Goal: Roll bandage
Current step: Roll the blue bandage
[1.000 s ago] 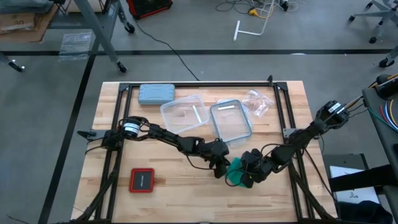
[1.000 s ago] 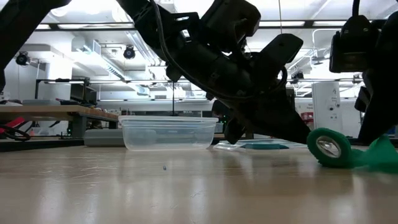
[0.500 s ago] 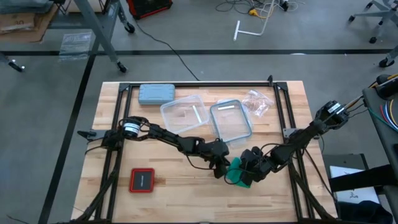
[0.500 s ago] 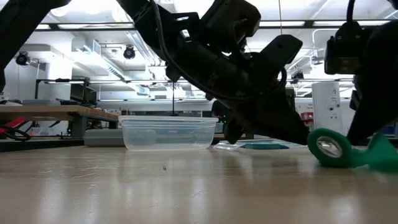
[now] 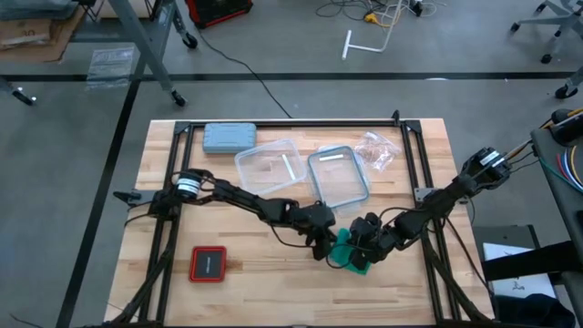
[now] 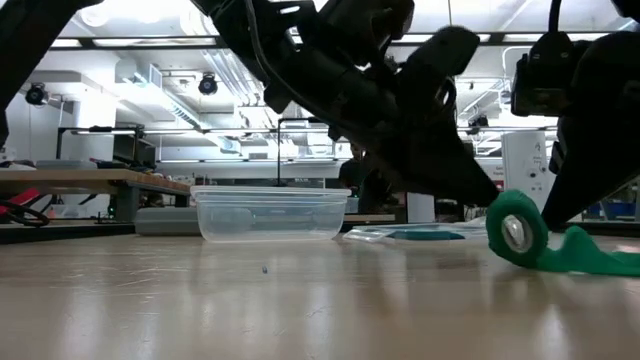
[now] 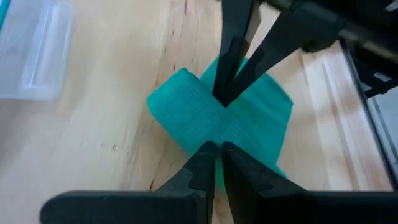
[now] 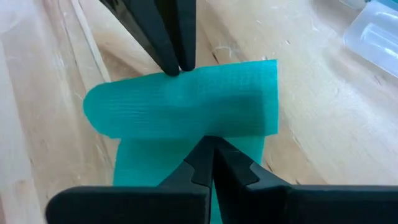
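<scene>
The bandage [image 5: 347, 251], at lower centre-right of the high view, is now tipped further upright than a second earlier, its roll still resting on the table [image 5: 228, 210]. The left gripper [image 7: 217, 151] and right gripper [image 8: 208, 148] are clenched on it from opposite ends. Rolling is judged under way, with a loose tail remaining.

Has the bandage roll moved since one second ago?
Yes. In the low view the bandage roll has shifted a little toward the clear plastic box and now tilts.
</scene>
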Available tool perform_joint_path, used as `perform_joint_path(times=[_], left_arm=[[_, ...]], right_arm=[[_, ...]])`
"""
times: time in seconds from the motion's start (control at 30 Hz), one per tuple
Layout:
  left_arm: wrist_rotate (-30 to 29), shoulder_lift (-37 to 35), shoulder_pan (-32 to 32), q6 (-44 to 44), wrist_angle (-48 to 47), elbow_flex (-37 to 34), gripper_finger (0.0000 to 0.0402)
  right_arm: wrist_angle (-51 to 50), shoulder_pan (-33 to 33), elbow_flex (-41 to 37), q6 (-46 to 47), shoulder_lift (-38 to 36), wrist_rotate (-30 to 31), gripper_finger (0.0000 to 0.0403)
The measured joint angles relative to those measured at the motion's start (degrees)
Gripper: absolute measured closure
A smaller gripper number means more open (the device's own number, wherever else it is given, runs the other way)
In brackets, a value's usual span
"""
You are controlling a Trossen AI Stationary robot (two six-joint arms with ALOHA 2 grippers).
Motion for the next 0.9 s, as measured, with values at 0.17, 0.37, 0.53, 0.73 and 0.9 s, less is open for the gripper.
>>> perform_joint_path(times=[0.17,0.37,0.53,0.73,0.9], left_arm=[[0.01,-0.52,0.02,-0.02,-0.19,0.00,0.0379],[0.07,-0.68,0.02,-0.04,-1.33,0.00,0.0379],[0.26,-0.68,-0.02,-0.48,-1.84,0.00,0.0379],[-0.20,-0.68,0.23,-0.17,-1.74,0.00,0.0381],[-0.18,-0.68,0.48,-0.03,-1.60,0.00,0.0381]], right_arm=[[1.07,-0.03,-0.09,-0.83,0.03,1.27,0.0401],[1.55,-1.76,-0.22,-2.32,0.04,2.72,0.0401],[1.85,-2.27,-0.22,-2.32,0.04,1.34,0.0401],[1.92,-2.10,-0.21,-0.40,0.01,-2.97,0.0401],[1.41,-1.71,-0.07,0.66,-0.18,-4.63,0.0401]])
